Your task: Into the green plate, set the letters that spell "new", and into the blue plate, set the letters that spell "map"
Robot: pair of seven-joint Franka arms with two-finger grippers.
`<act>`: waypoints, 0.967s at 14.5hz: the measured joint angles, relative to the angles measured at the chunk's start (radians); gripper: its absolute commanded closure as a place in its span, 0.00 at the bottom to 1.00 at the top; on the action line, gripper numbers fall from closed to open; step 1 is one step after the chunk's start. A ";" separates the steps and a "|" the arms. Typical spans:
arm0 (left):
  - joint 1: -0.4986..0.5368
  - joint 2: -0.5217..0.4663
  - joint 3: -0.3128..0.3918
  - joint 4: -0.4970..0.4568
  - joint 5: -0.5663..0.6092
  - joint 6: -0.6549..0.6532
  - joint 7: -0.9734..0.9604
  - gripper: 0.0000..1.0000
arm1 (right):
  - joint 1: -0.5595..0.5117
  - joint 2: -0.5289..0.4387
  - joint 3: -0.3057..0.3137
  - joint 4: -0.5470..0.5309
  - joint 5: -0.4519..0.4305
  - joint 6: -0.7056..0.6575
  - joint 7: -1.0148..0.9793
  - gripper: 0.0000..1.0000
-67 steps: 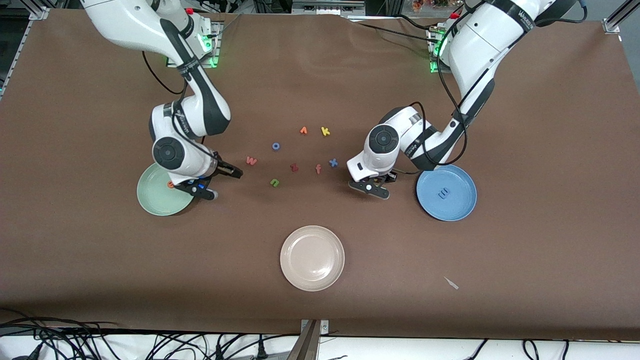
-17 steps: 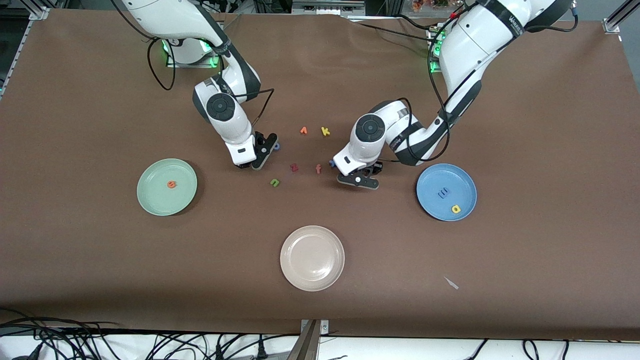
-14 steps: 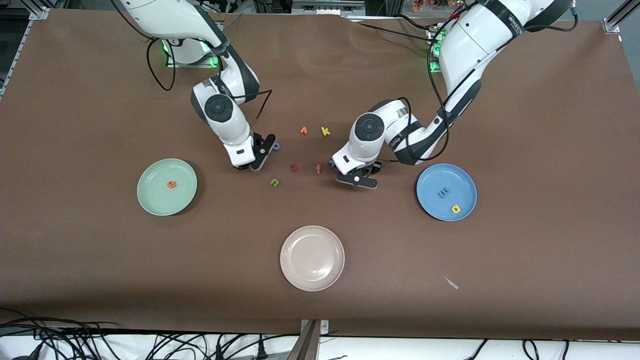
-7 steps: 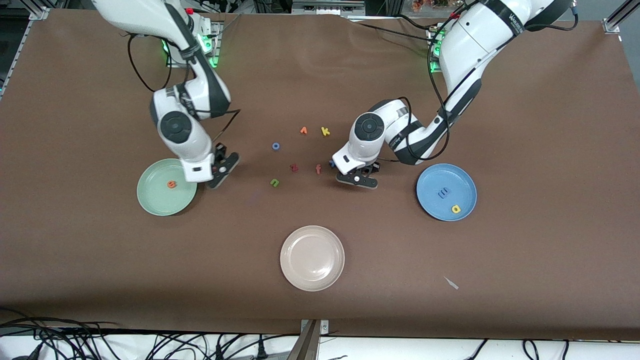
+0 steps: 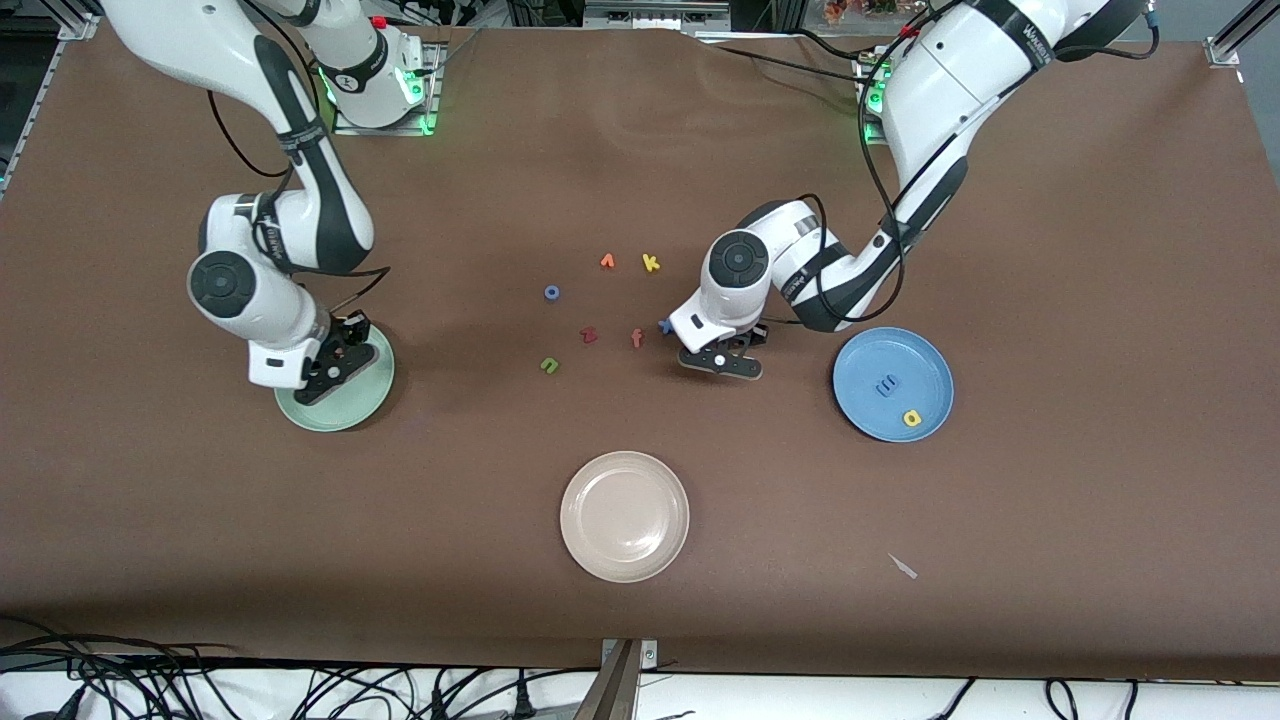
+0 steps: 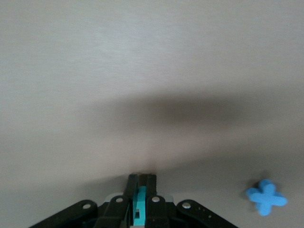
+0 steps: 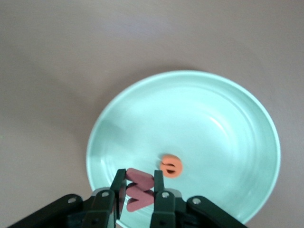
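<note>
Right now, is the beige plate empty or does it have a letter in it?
Empty. The beige plate shows only its bare glossy surface in the front view, with no letter on it.

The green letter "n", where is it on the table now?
The green "n" lies on the bare table, beside the dark red "z" and slightly nearer the front camera, between the green plate and the left gripper.

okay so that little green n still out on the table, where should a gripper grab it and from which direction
Take the green n from straight above, fingers closing across its two legs. It lies flat on the brown table, too thin for a side approach, and it has open space around it: the dark red letter is the closest neighbour and lies apart. That is a judgement from the front view alone.
</note>
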 measured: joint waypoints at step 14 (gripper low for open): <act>0.389 -0.139 0.010 0.123 -0.110 -0.371 0.901 1.00 | -0.048 0.027 0.088 0.125 0.195 -0.137 0.324 0.00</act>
